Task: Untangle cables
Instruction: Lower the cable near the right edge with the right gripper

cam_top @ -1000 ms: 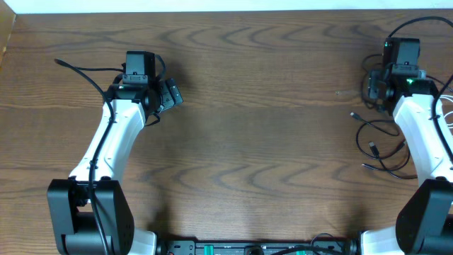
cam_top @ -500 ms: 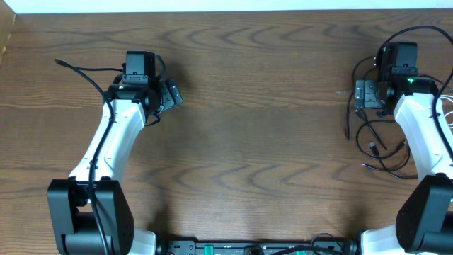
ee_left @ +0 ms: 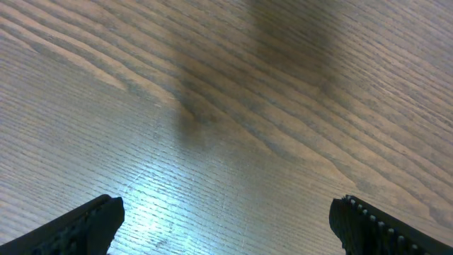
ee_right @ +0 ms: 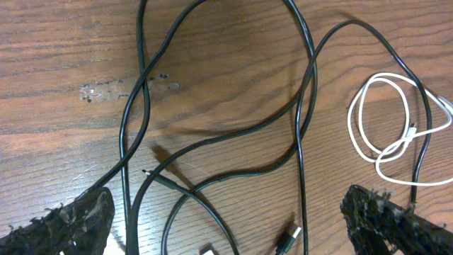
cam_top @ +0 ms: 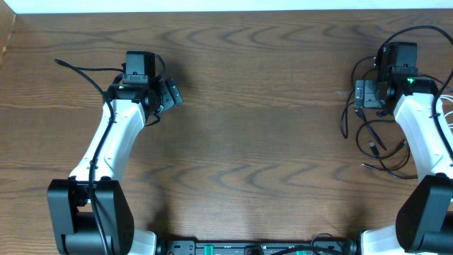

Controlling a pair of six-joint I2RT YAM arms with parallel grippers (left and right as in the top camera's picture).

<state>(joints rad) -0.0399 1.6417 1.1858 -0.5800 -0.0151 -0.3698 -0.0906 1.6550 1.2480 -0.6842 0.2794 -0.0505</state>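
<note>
At 10 o'clock over the brown wood-grain table: the left gripper, fingers spread wide, only bare wood between them. At 2 o'clock: the right gripper, fingers also spread wide, clamped on nothing. Directly under it, the long thin black cable in loose crossing loops. At 3 o'clock from these loops, the shorter thin white cable, coiled, crossed by one black strand.
</note>
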